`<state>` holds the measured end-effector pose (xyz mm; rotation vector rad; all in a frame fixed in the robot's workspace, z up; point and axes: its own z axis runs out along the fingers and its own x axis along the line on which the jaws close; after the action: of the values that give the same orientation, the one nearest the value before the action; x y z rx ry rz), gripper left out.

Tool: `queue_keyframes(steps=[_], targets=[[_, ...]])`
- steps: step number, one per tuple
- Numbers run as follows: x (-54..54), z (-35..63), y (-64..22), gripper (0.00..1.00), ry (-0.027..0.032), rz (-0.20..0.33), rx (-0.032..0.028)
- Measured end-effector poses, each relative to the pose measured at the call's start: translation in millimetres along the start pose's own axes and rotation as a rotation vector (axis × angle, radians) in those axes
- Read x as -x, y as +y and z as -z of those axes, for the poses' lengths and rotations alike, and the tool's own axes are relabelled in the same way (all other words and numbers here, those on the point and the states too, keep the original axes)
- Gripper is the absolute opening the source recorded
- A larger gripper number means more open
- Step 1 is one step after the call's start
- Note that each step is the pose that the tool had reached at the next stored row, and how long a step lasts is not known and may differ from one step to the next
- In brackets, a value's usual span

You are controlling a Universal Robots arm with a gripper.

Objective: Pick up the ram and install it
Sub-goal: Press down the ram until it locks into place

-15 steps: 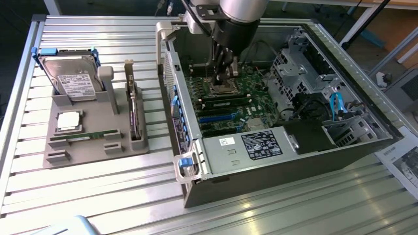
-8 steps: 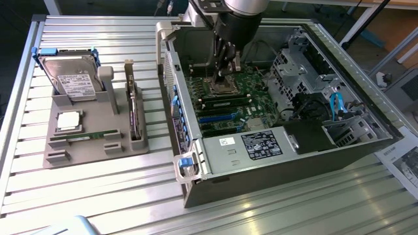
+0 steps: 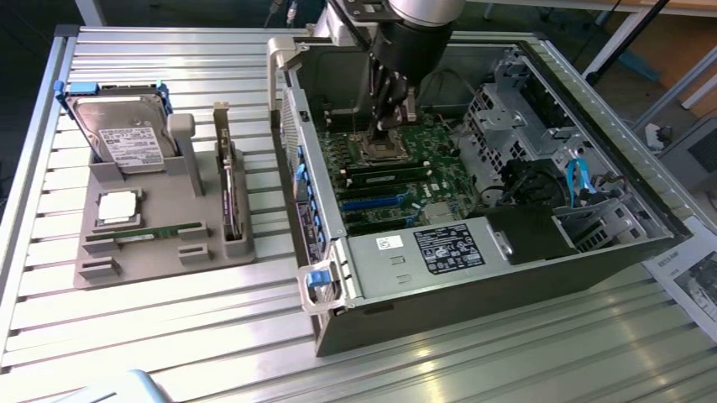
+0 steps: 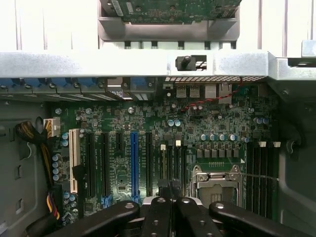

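Gripper (image 4: 170, 197), pressed together over the motherboard (image 3: 392, 168), holds nothing; what I judge is the ram is still in the grey tray.

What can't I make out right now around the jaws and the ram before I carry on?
- Exterior view: the tips of the gripper, hidden by its own body.
- Wrist view: the memory slots, near ends covered by the gripper's linkage.
- Exterior view: the ram in the grey tray, chips too small to see.
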<state>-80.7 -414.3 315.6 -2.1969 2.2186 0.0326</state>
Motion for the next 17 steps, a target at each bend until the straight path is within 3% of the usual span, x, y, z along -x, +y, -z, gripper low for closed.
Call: queue_keyframes(steps=[9,17], targets=[[0.2,0.0,-25.1,0.10,0.0001,0.000,0.0103],[0.3,0.0,-40.5,0.10,0.0001,0.000,0.0164]])
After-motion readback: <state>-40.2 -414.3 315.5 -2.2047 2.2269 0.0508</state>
